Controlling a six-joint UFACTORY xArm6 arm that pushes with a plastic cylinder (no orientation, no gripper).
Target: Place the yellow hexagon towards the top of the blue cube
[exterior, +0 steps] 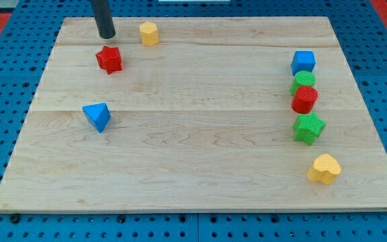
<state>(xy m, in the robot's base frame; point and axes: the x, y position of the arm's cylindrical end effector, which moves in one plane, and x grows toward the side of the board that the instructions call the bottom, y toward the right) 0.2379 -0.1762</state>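
On the wooden worktop (200,168), the blue triangular block (97,116) sits at the left, nearer than the rest on that side. Beyond it, the rod's tip (106,35) rests at the far edge, just above the red star block (109,59). No hand is fitted, so nothing is held. The yellow hexagon (149,33) lies just right of the tip, apart from it. Far to the right, the blue cube (303,62) heads a column: green round block (303,81), red round block (305,99), green star block (309,128), then a yellow heart block (324,169) nearest.
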